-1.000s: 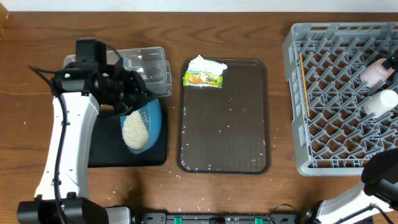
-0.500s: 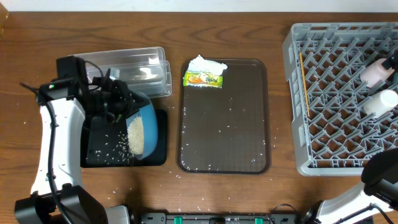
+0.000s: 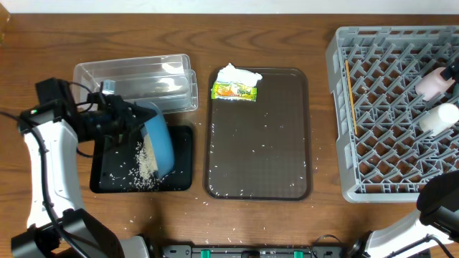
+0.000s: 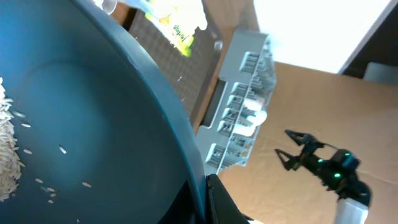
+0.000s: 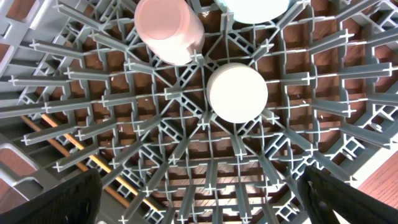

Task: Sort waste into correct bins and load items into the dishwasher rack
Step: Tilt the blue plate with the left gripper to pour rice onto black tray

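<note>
Left hand (image 3: 125, 123) is clenching the dark-blue bowl (image 3: 159, 140) on edge, mouth facing 8 o'clock; rice (image 3: 148, 162) is lying on the black tray (image 3: 183, 179), wooden bench (image 3: 323, 215) beneath. Right hand (image 5: 202, 199) is hanging released.

Place: robot lab bench, dressed up as a kitchen clean-up station.
Rig: left arm (image 3: 46, 165) and right arm (image 3: 437, 202) stand at the near table edge, with a black mount rail (image 3: 237, 252) with green clips between them.
Props: dishwasher rack (image 3: 337, 107) and brown serving tray (image 3: 258, 143) set straight on a bare wooden table (image 3: 323, 222).
Backdrop: plain white wall strip (image 3: 215, 6) along the far edge.
</note>
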Robot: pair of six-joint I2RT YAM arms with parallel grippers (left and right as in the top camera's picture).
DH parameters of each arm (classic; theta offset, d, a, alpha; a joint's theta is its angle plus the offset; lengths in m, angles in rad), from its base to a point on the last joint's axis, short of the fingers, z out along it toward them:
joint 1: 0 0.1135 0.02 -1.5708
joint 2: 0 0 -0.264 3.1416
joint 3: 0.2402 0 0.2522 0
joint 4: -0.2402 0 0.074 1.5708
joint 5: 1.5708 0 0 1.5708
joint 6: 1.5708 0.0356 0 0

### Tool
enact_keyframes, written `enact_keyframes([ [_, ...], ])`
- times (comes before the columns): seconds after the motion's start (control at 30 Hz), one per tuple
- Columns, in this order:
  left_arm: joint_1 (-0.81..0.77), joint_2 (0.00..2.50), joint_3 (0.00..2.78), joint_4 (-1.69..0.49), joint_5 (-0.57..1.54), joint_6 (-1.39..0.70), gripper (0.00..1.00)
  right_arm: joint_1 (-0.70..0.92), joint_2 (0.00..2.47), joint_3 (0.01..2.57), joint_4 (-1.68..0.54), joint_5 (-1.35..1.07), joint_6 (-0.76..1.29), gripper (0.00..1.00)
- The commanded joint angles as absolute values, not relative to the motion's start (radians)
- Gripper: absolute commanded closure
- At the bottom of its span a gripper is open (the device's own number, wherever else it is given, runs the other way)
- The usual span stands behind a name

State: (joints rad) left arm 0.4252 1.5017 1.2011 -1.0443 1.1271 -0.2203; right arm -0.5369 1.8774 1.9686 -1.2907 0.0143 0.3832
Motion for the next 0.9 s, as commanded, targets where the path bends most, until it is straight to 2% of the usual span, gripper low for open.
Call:
enact_keyframes([
  [0.0, 0.458, 1.496, 1.198, -1.063, 1.217, -0.191, 0.94, -0.547, 1.88, 1.972, -1.292, 0.01, 0.396, 0.01],
  [0.33, 0.537, 1.496, 1.198, -1.145, 1.317, -0.093, 0.94, -0.547, 1.88, 1.972, -1.292, 0.01, 0.396, 0.01],
  [0.87, 0.614, 1.496, 1.196, -1.165, 1.328, -0.078, 0.94, -0.547, 1.88, 1.972, -1.292, 0.01, 0.396, 0.01],
])
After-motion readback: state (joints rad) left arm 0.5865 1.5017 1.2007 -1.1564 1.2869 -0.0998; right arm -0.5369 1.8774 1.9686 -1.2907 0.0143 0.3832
